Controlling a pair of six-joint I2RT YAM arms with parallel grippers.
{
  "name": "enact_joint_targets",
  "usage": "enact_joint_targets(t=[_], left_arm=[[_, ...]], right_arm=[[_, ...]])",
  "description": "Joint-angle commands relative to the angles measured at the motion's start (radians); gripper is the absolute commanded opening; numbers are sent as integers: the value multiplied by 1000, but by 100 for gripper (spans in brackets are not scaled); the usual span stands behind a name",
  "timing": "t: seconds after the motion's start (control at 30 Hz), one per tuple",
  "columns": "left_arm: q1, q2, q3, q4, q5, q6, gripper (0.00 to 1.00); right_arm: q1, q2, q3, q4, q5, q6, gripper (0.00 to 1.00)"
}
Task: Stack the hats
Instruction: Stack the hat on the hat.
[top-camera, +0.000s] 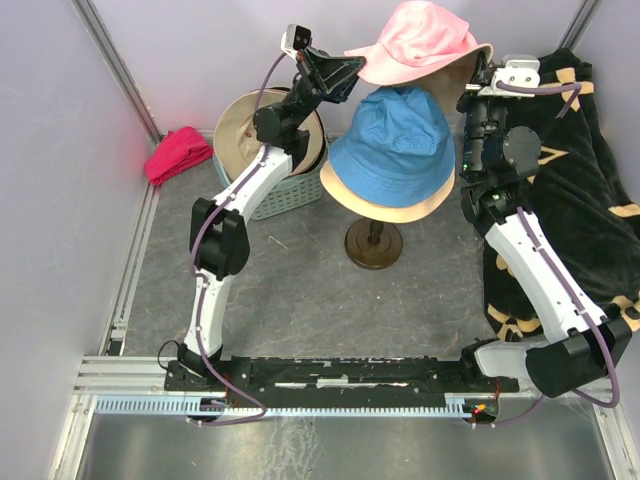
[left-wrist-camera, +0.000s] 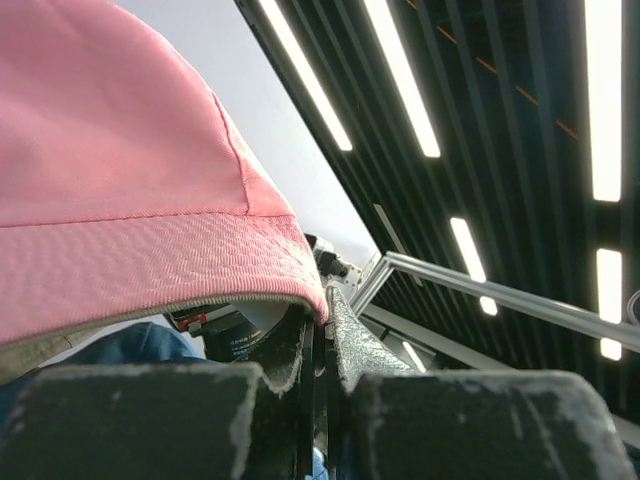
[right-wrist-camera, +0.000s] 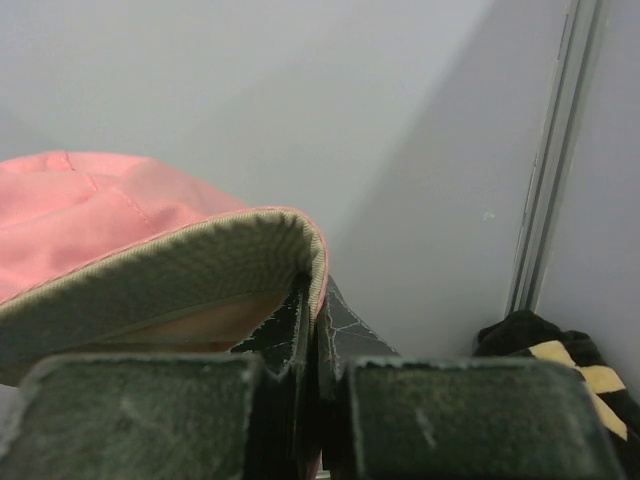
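Pink hat (top-camera: 420, 40) is held in the air over the blue hat (top-camera: 395, 140) on the stand (top-camera: 374, 243). Left tool (top-camera: 348, 72) and right tool (top-camera: 478, 78) are each clamped on opposite brim edges. Fabric judged light, soft and floppy. The stitched brim looks the firmest hold; the crown would likely collapse.

Blue hat (top-camera: 395, 140) mid-table; seemingly free tabletop (top-camera: 290, 285) toward basket (top-camera: 300, 187).

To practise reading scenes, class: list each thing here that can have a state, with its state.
pink hat: held aloft, brim pinched on both sides
left end effector: shut on pink hat
right end effector: shut on pink hat
blue hat: on stand, over cream hat
tan hat: in basket
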Motion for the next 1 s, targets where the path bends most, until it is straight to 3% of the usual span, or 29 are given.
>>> enact_joint_targets(t=[0.0,0.2,0.6,0.97], left_arm=[[5,-110,-13,136,30,25,3],[4,-133,-43,175,30,26,3],[-13,-273,-351,273,18,99,3],[-12,-368,-462,276,46,136,3]], right_arm=[[-21,-49,-16,63,59,18,4],[-21,-94,-64,66,51,68,5],[-21,-165,-147,67,31,114,5],[-21,-226,-193,40,16,123,5]])
